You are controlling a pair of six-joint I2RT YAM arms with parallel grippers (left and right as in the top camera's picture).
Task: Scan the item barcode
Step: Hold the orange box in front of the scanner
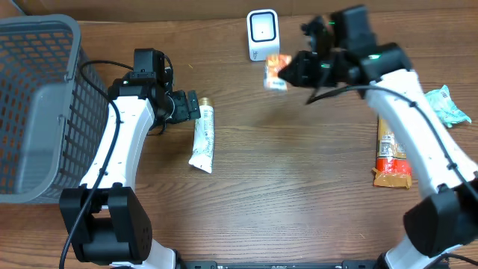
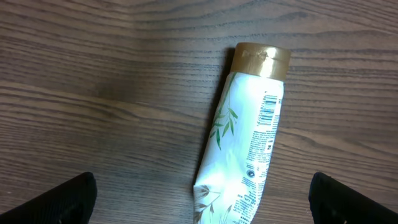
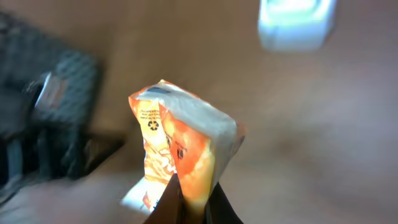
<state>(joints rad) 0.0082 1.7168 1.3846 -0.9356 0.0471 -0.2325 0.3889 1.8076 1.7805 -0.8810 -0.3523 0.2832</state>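
Left pincer (image 1: 191,106) spread wide, facing down. Right pincer (image 1: 288,71) raised, clamped on orange packet (image 1: 274,73).

The wooden table (image 1: 284,187) carries a basket (image 1: 30,112), tube (image 1: 202,138), scanner (image 1: 262,33), brown packet (image 1: 390,161) and teal packet (image 1: 448,104).

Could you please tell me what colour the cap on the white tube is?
Gold cap, clearest in left wrist view.

I've got orange-white snack pkt (image 1: 275,73), crumpled, pinched upright in R hand (image 1: 291,71), just beside white scanner (image 1: 262,35).
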